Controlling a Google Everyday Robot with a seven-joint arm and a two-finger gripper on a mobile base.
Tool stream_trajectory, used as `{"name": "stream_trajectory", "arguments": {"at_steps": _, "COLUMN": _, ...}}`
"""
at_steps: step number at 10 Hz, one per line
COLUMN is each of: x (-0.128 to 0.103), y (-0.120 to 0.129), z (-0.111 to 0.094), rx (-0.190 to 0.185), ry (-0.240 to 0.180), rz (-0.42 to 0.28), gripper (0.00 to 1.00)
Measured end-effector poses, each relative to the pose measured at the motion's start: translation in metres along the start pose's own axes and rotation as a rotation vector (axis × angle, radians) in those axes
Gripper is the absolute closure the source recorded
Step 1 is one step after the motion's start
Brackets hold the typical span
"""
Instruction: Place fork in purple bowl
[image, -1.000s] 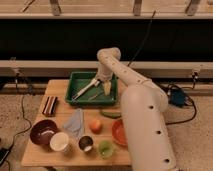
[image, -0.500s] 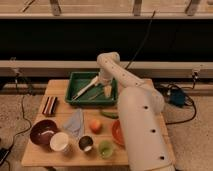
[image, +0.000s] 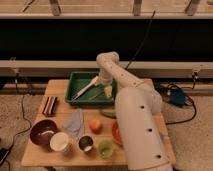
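My gripper (image: 104, 84) hangs low over the right half of the green tray (image: 75, 79), with the arm coming down from above. It is open, and I see nothing between its fingers. A long white utensil (image: 86, 87) lies slantwise in the tray just left of the gripper. The fork is hidden from me; I cannot pick it out in the tray. The purple bowl (image: 43, 133) stands at the table's front left corner, far from the gripper, with nothing in it.
On the wooden table (image: 60, 90) are a white cup (image: 60, 143), a metal cup (image: 86, 144), a green cup (image: 105, 148), an orange fruit (image: 95, 125), a blue cloth (image: 75, 122) and a dark packet (image: 49, 106). The arm hides most of an orange bowl (image: 115, 133).
The gripper has moved a little lower at the tray, still beside the white utensil. Nothing on the table has moved.
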Motion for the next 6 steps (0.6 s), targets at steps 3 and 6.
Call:
{"name": "stream_trajectory", "arguments": {"at_steps": 3, "x": -0.0010, "y": -0.0007, "z": 0.0029, "rx": -0.014, "ry": -0.001, "rz": -0.016, "gripper": 0.20}}
{"name": "stream_trajectory", "arguments": {"at_steps": 6, "x": -0.0043, "y": -0.0034, "z": 0.0081, "rx": -0.030, "ry": -0.003, "rz": -0.034, "gripper": 0.36}}
